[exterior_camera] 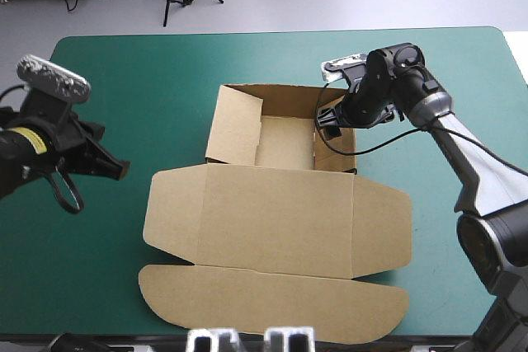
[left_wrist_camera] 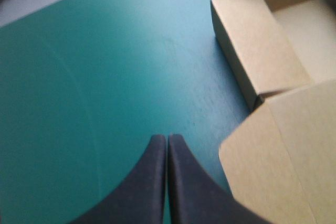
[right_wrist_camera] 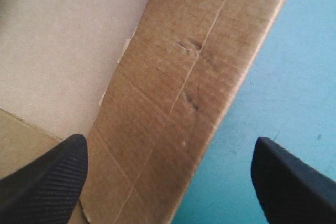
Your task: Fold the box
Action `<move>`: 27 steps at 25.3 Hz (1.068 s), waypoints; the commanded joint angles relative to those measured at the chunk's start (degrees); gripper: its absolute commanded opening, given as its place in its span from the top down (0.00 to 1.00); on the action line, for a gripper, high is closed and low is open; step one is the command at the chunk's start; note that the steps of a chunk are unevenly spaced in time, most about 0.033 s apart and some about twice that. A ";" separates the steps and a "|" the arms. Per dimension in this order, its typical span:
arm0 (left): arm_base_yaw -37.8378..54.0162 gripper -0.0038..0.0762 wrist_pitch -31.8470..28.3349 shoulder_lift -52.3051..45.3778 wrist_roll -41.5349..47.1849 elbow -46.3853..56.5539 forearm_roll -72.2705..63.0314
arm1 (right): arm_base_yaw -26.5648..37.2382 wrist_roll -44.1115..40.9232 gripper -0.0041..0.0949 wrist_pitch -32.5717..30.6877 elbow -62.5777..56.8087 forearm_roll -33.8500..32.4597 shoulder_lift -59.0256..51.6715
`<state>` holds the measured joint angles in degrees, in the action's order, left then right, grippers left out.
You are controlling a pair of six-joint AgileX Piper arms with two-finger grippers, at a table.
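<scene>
The brown box [exterior_camera: 280,212] lies mid-table as an open tray with its walls raised at the far side. Its lid [exterior_camera: 272,286] is flat toward the near edge. My right gripper [exterior_camera: 332,119] is open and straddles the tray's right wall [right_wrist_camera: 178,93]: one finger [right_wrist_camera: 47,182] is inside the tray, the other [right_wrist_camera: 294,182] over the cover outside. My left gripper [exterior_camera: 106,166] hangs shut to the left of the box, holding nothing. In the left wrist view its fingers [left_wrist_camera: 167,140] meet over bare cover, with the tray's left wall [left_wrist_camera: 257,51] ahead and to one side.
The teal-green cover [exterior_camera: 124,80] shows wide on the left and at the far side of the table. The lid's rounded front flap [exterior_camera: 165,302] reaches close to the table's near edge. The right arm [exterior_camera: 462,146] crosses the table's right side.
</scene>
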<state>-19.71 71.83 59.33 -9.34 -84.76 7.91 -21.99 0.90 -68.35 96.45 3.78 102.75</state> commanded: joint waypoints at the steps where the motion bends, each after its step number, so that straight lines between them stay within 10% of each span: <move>1: -0.05 0.96 2.20 -4.18 1.16 9.18 0.29 | 0.33 -0.90 0.17 1.27 1.44 -0.43 0.26; 8: -0.05 0.96 2.09 -8.04 4.32 23.87 -0.91 | 0.45 -0.53 0.39 1.35 1.44 0.03 5.25; 14: -0.05 0.96 1.51 -8.85 6.13 26.74 -2.50 | 0.80 4.36 0.96 4.14 1.59 -0.45 5.56; 27: -0.05 0.96 0.58 -8.85 6.97 26.74 -2.32 | 22.28 9.13 0.98 2.39 23.11 -7.30 7.21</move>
<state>-19.71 71.83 51.21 -2.95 -56.77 5.40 -4.73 9.35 -67.07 115.90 -2.89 112.19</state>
